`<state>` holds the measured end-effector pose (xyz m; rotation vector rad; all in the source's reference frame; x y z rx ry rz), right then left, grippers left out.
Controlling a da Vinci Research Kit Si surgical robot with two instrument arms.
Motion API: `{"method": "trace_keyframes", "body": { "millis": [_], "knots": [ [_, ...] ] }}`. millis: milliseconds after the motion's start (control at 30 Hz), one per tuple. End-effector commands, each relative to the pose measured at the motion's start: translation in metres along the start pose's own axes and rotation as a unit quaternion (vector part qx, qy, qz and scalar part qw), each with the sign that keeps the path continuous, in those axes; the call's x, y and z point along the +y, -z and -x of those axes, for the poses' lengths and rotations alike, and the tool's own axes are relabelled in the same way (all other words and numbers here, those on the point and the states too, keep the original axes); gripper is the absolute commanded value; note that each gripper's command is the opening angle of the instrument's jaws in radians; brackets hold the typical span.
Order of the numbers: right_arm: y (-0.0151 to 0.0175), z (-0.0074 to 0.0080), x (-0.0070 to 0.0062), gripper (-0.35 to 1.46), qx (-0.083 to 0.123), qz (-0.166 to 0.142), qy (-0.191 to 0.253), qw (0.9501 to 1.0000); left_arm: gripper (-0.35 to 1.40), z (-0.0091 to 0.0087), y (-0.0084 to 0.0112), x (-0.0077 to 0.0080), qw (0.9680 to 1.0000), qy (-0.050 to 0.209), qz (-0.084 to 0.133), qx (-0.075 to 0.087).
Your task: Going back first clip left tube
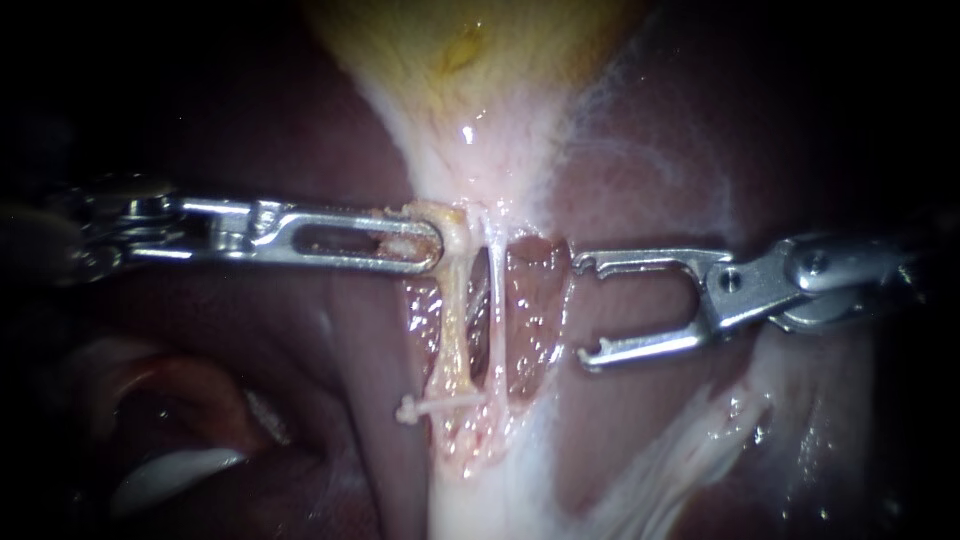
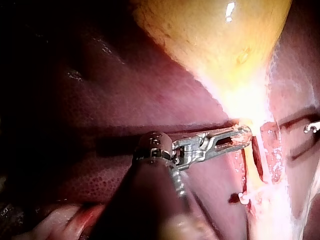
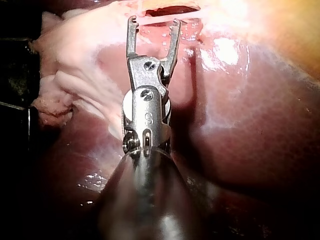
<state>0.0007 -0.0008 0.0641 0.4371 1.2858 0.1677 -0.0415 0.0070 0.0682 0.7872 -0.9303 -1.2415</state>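
The left instrument (image 1: 432,245) had its slotted jaws clamped on the upper end of the left tube (image 1: 455,330), with a scrap of pale yellow tissue showing through the slot and bunched over the tip. In the left wrist view the same jaws (image 2: 245,136) lay together on that tissue, just below the neck of the gallbladder (image 2: 215,35).

Across the dissected window, the right instrument (image 1: 588,308) stood with its jaws wide apart and empty. Their hooked tips pointed toward the tubes but were clear of them. Its own camera showed the two tips (image 3: 154,22) spread, with bare tissue ahead and nothing between them.

The left tube ran down from the left jaws as a yellowish strand. A white clip (image 1: 438,405) sat crosswise on its lower end, with one end jutting out on the left instrument's side. The clip also appeared in the left wrist view (image 2: 243,198). The thinner, whiter right tube (image 1: 497,310) ran just beside the left tube, between it and the open jaws. The yellow gallbladder (image 1: 470,50) lay above, and the dark red liver (image 1: 650,420) surrounded the field.
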Motion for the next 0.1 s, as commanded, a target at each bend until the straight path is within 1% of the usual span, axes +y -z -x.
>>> {"method": "trace_keyframes", "body": {
  "millis": [33, 100],
  "knots": [
    [0.0000, -0.0001, -0.0001, 0.50, 0.000, 0.000, 0.000, 1.0000, -0.35, 0.0000, 0.0000, 0.0000, 1.0000, 0.000, -0.001, 0.000],
    [-0.0001, -0.0001, -0.0002, 0.50, 0.000, -0.002, 0.000, 1.0000, -0.35, 0.0000, 0.0000, 0.0000, 1.0000, 0.000, -0.001, 0.000]
  ]
}}
